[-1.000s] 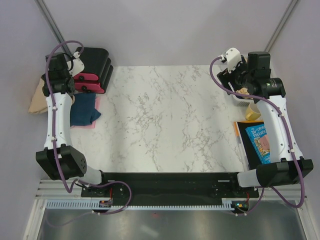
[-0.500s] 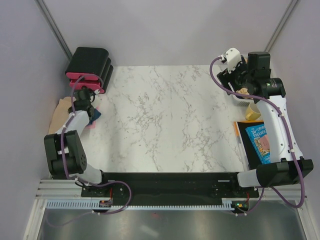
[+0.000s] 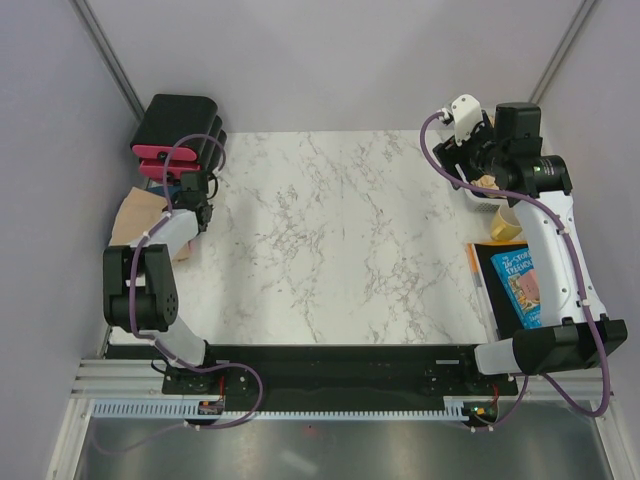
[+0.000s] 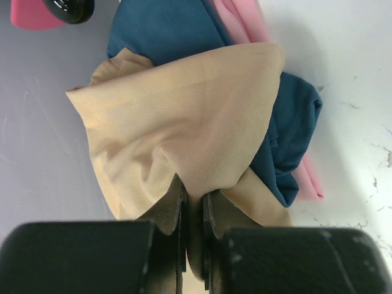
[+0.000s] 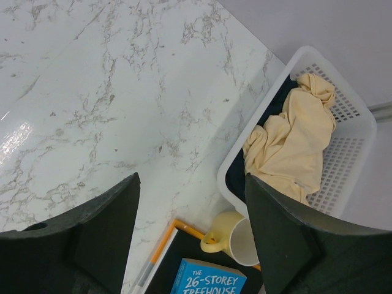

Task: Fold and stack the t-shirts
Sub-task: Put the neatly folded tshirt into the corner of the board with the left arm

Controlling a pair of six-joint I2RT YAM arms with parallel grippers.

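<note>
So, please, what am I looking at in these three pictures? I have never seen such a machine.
This is a robot: a left arm and a right arm, bolted at the near edge of a marble table. The top view looks down from above; the other two views come from a camera on each wrist. The left pincer is shut on a tan t-shirt, draped over a dark blue t-shirt and a pink t-shirt. The right pincer is open and holds nothing; its camera shows a white basket with tan cloth, a yellow mug and a book.
</note>
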